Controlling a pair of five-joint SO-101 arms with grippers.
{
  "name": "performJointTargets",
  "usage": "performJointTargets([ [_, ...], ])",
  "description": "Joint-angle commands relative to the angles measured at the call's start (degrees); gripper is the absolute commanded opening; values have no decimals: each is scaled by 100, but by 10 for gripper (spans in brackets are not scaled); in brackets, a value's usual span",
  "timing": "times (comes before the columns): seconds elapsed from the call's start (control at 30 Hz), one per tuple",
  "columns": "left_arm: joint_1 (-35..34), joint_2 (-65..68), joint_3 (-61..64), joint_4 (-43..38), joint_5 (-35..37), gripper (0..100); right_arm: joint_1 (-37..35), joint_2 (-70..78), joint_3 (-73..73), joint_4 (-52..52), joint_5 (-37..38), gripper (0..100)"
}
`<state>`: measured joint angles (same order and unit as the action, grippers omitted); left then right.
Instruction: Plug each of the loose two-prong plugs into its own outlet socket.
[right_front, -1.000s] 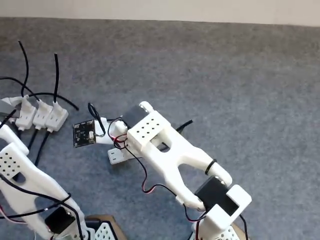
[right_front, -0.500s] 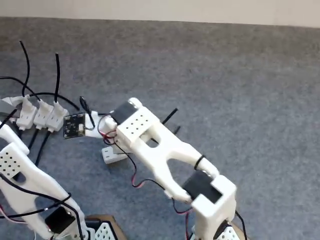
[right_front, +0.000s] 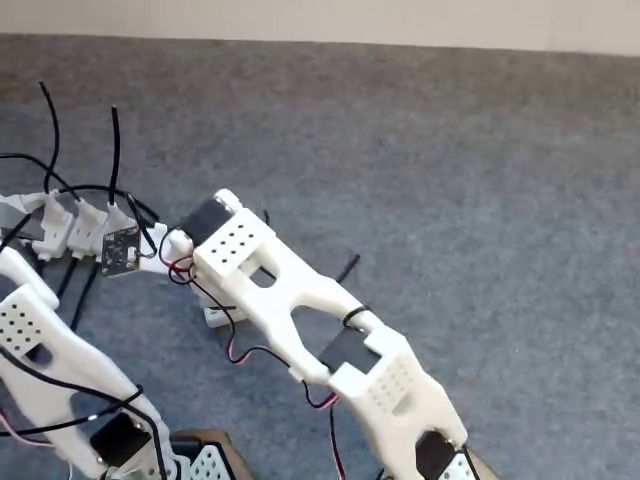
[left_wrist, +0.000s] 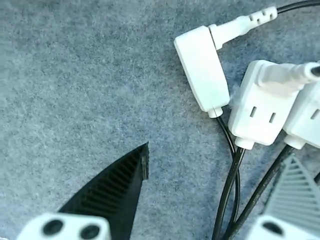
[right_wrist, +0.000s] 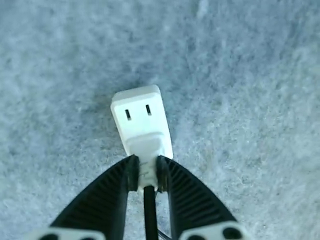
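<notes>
The right gripper (right_wrist: 145, 172) is clamped on the narrow neck of a white plug that sits in a white socket (right_wrist: 137, 117), where the plug's black cord comes out. The socket's two slots show ahead of the fingers, over the grey carpeted worktop (right_wrist: 240, 75). A pale wall (right_front: 320, 20) runs along the worktop's far edge. Over on the worktop's left side the left gripper (left_wrist: 215, 175) stands apart and holds nothing, with black cords (left_wrist: 234, 165) running between its fingers. Just beyond it white sockets lie side by side, each with a plug in it.
</notes>
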<state>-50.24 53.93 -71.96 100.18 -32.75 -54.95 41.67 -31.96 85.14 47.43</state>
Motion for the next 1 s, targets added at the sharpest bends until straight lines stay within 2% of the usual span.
performJointTargets([
  [0.0,22,-84,-57,18,-9,386,-101,365,-84,-4,-114,5],
  [0.37,163,-145,-66,44,167,389,-101,-224,-1534,1604,-501,13],
  [0.47,259,-382,101,79,325,388,13,-374,-1604,1604,-642,87],
  [0.63,444,-1376,1200,79,396,387,303,-681,-1648,1604,-686,269],
  [0.97,1244,-3811,3820,70,369,386,1068,-2589,-1596,1604,-1046,276],
])
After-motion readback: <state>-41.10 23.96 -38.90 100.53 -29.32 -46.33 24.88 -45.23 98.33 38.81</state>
